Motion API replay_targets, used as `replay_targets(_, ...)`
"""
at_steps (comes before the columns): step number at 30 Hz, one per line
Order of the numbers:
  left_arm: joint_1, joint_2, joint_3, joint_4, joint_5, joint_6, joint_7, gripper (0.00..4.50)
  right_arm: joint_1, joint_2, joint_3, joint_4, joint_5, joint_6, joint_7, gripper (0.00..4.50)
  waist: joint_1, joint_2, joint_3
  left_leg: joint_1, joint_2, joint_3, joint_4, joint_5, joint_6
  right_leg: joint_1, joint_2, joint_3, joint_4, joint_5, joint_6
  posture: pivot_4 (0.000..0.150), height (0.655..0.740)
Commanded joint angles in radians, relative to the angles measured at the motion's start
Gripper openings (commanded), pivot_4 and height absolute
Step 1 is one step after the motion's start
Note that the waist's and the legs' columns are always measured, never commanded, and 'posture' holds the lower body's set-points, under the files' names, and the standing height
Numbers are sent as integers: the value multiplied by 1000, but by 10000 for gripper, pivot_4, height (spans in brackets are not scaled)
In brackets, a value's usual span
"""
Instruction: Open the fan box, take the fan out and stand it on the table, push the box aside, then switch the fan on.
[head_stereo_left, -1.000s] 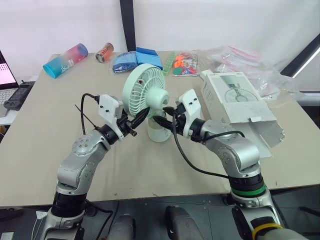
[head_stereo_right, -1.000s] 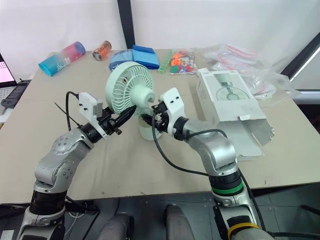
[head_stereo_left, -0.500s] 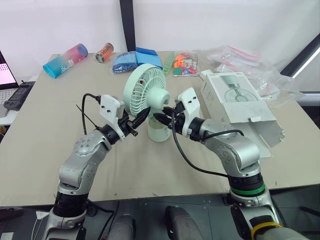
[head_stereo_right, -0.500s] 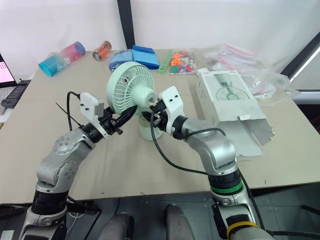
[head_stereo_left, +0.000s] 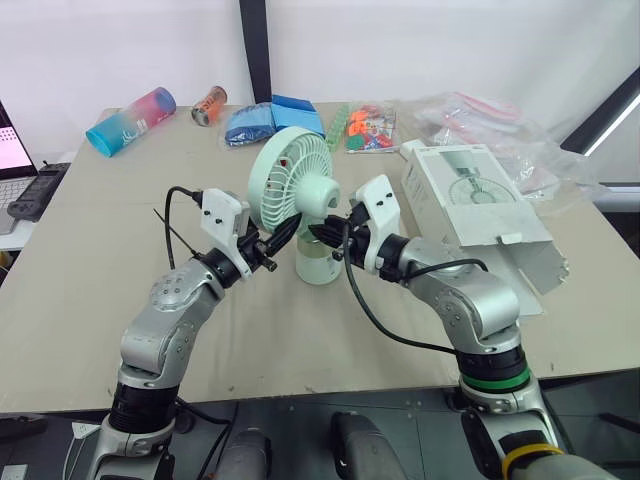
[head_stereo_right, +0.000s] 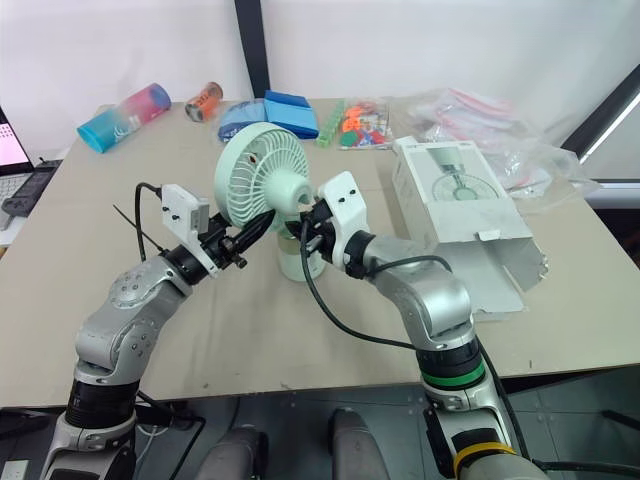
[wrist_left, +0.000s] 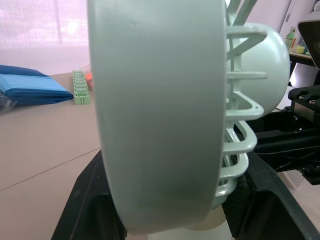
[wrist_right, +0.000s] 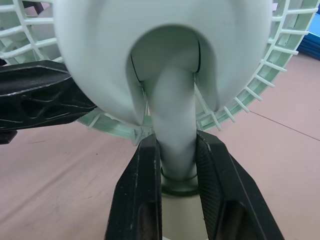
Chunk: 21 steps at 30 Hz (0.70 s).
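My right end effector (head_stereo_left: 328, 229) now is closed further on the mint-green fan (head_stereo_left: 293, 180) than a second ago, pinching the neck. The fan's head is about where it was, and my left end effector (head_stereo_left: 281, 236) has stayed in place with it.

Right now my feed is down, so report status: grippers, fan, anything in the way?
Left gripper shut on fan head. Right gripper shut on fan neck. Fan upright, base on table. Box open on robot's right, apart from fan.

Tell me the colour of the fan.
The fan is pale mint green all over, grille and base alike; the left eye view shows it best.
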Motion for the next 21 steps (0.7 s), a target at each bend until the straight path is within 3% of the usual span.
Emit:
replay_targets(1,-22,-8,3,-52,-14,-28,-4,18121,-19,3,-7,-7,8,-13,4,3619,0,0,0,0,0,0,0,0,0,0,0,0,0,0,0,1500,7400)
replay_targets(5,-12,-9,4,-62,-30,-14,-10,18121,-20,2,-3,-2,4,-19,7,3619,0,0,0,0,0,0,0,0,0,0,0,0,0,0,0,1500,7400)
replay_targets(7,-7,-9,7,-66,-45,-1,-14,28225,-21,1,-2,1,2,-22,9,3619,0,0,0,0,0,0,0,0,0,0,0,0,0,0,0,1500,7400)
replay_targets(9,-3,-6,5,-69,-51,5,-23,34929,-22,1,-1,3,0,-25,9,3619,0,0,0,0,0,0,0,0,0,0,0,0,0,0,0,1500,7400)
replay_targets(10,-3,-5,5,-69,-53,6,-24,34929,-22,2,-1,4,-2,-28,9,3619,0,0,0,0,0,0,0,0,0,0,0,0,0,0,0,1500,7400)
replay_targets(11,-3,-3,6,-69,-55,7,-25,41156,-22,2,-1,6,-3,-30,9,3619,-1,0,0,0,0,0,0,0,0,0,0,0,0,0,0,1500,7400)
replay_targets(12,-3,-2,9,-69,-60,8,-26,44014,-22,2,-1,7,-4,-32,9,3619,-3,0,0,0,0,0,0,0,0,0,0,0,0,0,0,1500,7400)
replay_targets(21,-1,85,69,-55,-96,23,-74,44700,-12,-6,-17,25,-2,-74,31,3619,-7,0,-1,1,0,0,0,0,0,0,0,0,1,0,0,1500,7400)
